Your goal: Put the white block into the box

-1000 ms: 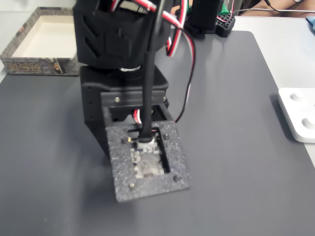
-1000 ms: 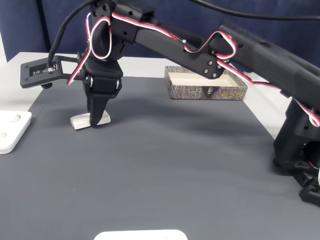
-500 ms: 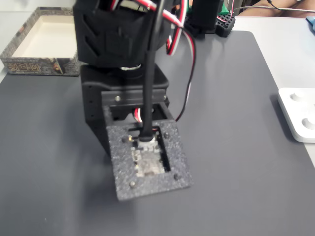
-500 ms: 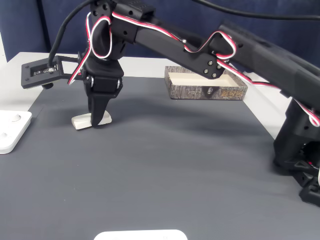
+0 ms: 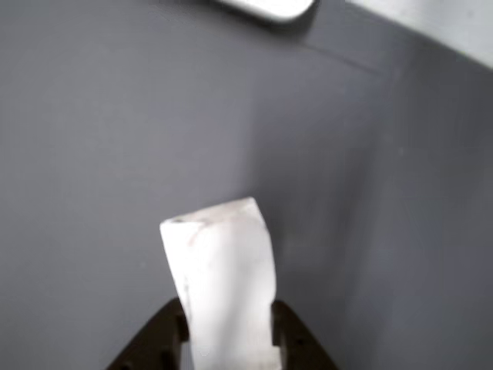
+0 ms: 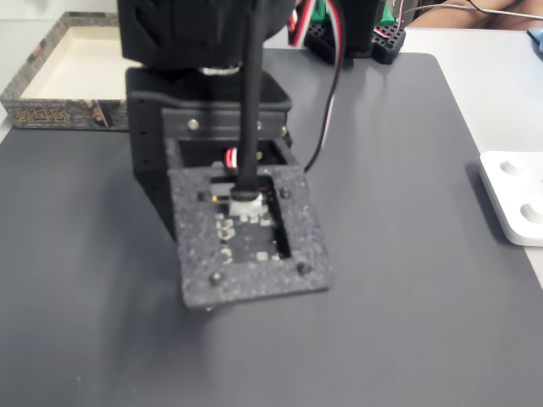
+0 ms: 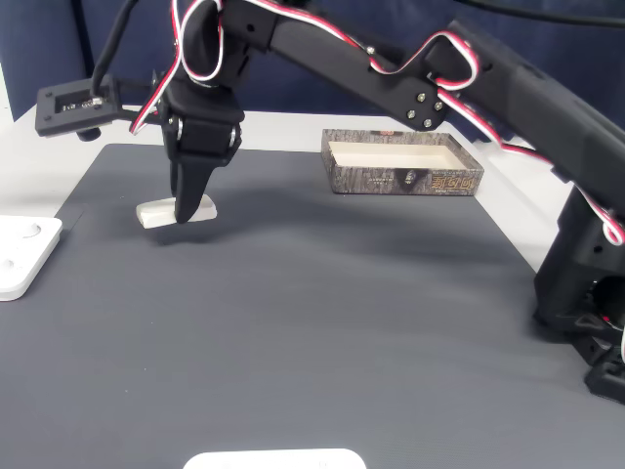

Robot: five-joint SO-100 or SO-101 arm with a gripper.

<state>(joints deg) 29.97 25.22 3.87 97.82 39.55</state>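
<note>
Clamped on the white block (image 7: pixel 161 212), the claw (image 7: pixel 187 212) has come up off the grey mat since half a second ago: in a fixed view the block, which lay flat on the mat, now hangs a little above it, lifted at the gripped end and roughly level, sticking out to the left of the black fingers. In the other view the block (image 5: pixel 222 281) rises from between the two dark finger tips at the bottom edge, its far end free over the mat, faint scuff lines near that end. From this I judge the grasp has taken and the lift has begun, so what is left is the carry to the box (image 7: pixel 404 166) and the release. The box sits open and empty-looking at the far side of the mat, well apart from the block, to the right in that fixed view and at the upper left in the other fixed view (image 6: pixel 59 72). The arm reaches long and low across the table from its base on the right, wrist bent so the claw points almost straight down, with the wrist camera bracket (image 6: pixel 246 233) jutting out beside it. A white dimpled slab (image 6: pixel 513 199) lies off the mat's edge, untouched.
</note>
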